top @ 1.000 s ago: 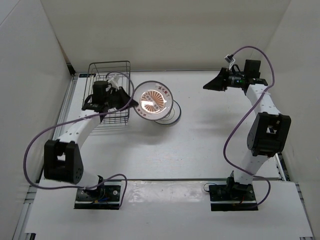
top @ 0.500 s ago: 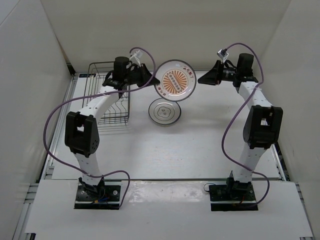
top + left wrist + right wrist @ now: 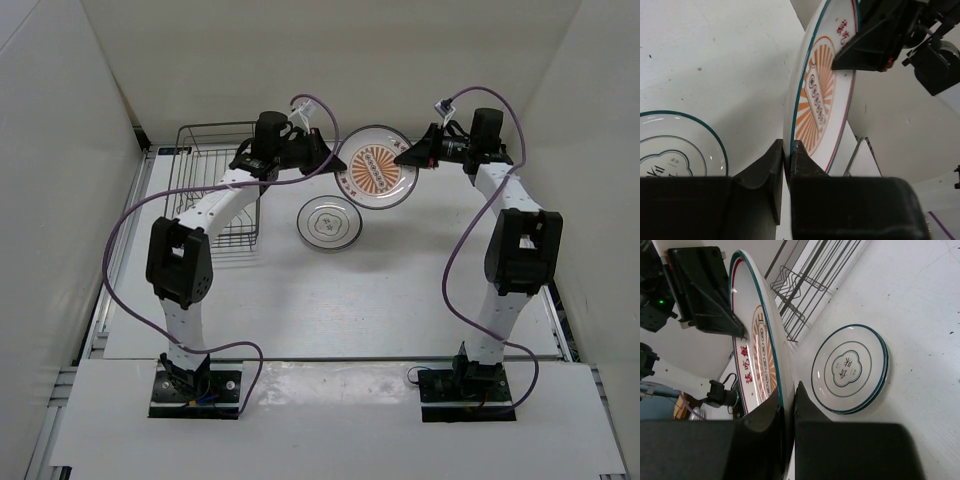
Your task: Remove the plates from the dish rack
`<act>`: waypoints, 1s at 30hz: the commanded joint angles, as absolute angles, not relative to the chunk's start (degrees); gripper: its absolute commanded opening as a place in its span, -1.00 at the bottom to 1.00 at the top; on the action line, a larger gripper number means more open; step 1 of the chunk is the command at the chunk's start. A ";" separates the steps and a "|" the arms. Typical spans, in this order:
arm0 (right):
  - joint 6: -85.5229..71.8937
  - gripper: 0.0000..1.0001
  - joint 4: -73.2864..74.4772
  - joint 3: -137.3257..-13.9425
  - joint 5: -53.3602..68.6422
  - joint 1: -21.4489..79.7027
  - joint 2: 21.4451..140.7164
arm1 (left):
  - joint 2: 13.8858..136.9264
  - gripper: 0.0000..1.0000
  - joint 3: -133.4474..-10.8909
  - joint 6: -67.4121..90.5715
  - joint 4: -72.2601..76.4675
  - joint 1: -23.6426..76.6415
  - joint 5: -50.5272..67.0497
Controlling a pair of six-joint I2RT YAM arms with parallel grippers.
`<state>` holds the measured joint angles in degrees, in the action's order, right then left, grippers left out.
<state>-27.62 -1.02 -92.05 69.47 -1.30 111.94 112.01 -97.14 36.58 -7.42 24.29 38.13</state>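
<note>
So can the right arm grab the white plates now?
Probably not yet: the right tool is shut on the orange plate, which the left tool also pinches. The white plates lie uncovered nearby, so afterwards the way looks free.

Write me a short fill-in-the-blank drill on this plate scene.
1. The left pincer and right pincer both clamp the ___ of the round orange sunburst plate.
2. The two white dark-rimmed plates lie ___ on the white table.
3. The dark-grey wire dish rack now holds ___ plates.
Missing words: rim; stacked; no.
</note>
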 commanded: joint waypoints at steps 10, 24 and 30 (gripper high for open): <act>-23.47 -1.00 9.67 -94.22 67.33 -4.48 110.22 | 101.43 0.90 -91.32 26.29 -20.70 21.10 31.91; -0.30 -1.00 35.57 -90.09 59.95 -11.07 110.57 | 85.80 1.00 -76.74 20.92 -30.93 10.81 22.51; 8.16 -1.00 41.83 -86.67 50.90 -11.87 111.79 | 82.18 1.00 -72.16 20.48 -32.17 9.23 20.48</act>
